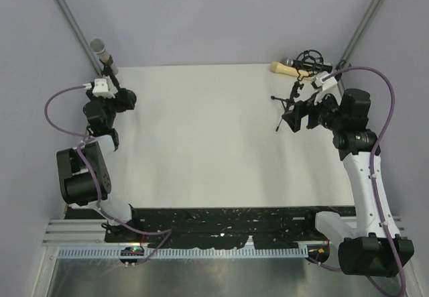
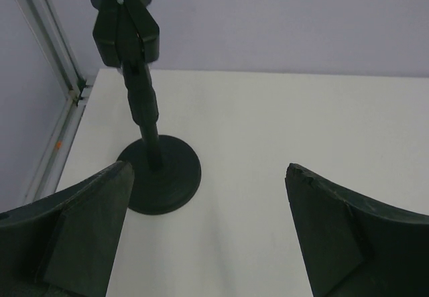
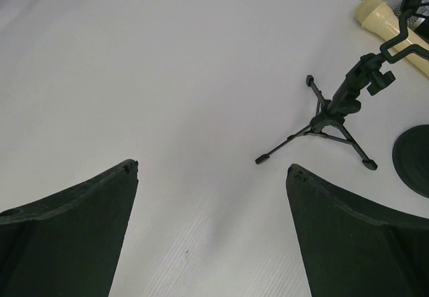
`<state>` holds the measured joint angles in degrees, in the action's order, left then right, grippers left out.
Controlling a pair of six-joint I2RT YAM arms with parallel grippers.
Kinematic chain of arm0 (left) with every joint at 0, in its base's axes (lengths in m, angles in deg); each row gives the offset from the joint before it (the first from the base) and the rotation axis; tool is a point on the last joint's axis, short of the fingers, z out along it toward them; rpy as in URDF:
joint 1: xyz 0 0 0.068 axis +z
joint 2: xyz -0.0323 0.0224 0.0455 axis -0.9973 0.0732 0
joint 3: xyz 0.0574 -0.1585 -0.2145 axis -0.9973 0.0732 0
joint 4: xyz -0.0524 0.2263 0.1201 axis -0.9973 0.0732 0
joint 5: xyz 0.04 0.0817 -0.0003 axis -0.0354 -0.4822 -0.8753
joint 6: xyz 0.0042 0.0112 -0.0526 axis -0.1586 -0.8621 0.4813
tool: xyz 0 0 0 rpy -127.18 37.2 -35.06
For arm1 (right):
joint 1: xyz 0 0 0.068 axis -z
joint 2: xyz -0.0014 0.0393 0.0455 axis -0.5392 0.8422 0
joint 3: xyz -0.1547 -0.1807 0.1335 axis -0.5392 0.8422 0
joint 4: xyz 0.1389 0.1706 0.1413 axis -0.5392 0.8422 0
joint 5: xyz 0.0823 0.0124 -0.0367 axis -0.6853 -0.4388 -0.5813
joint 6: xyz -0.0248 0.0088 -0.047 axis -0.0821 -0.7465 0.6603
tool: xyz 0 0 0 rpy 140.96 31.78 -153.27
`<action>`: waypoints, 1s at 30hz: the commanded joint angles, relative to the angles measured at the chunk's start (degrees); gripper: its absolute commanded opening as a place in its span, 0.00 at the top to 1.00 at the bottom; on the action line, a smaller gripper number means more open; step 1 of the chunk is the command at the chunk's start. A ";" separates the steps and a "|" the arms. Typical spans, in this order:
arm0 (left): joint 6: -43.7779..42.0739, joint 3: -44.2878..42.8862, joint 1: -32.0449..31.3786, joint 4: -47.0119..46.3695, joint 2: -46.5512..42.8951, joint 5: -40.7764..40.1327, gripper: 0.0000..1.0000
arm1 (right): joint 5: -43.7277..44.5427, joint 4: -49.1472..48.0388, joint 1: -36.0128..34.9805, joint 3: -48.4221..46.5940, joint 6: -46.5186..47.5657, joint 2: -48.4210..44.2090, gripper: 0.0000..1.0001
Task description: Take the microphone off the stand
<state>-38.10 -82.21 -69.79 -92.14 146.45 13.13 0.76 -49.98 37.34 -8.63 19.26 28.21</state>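
While the grey-headed microphone [image 1: 102, 50] sits upright in the clip [image 2: 125, 32] of the round-based stand [image 2: 161, 173] at the far left corner of the table [image 1: 201, 136], the left gripper [image 2: 209, 169] faces that stand with its jaws spread wide and nothing between them, so I judge this to be the approach step. Next it should rise to the microphone's body above the clip, close around it, and draw it upward without tipping the base. Further right, the right gripper [image 3: 211, 168] hangs released and empty over the table, near a small tripod stand [image 3: 332, 112]. A cream microphone [image 3: 379, 14] lies beyond; whether it is clipped I cannot tell.
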 commanded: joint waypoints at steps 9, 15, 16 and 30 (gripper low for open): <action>5.36 -10.28 -0.98 -3.66 7.46 -9.53 0.00 | -4.81 3.52 0.12 -6.69 -6.49 -5.33 0.05; 5.71 -8.96 -1.86 -8.21 8.43 -10.59 0.00 | -4.46 3.00 0.12 -7.58 -7.80 -6.03 0.05; 5.53 -9.13 -2.29 -8.83 8.52 -10.85 0.00 | -4.46 2.82 0.12 -7.58 -8.07 -6.12 0.05; 4.30 -17.12 -3.97 -15.08 14.58 -15.43 0.01 | -3.41 2.99 0.12 -8.62 -10.71 -6.47 0.05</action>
<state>-32.95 -95.61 -73.60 -100.88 159.26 -0.40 -3.11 -46.00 37.34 -13.83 8.86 22.98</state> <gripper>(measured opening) 0.994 0.954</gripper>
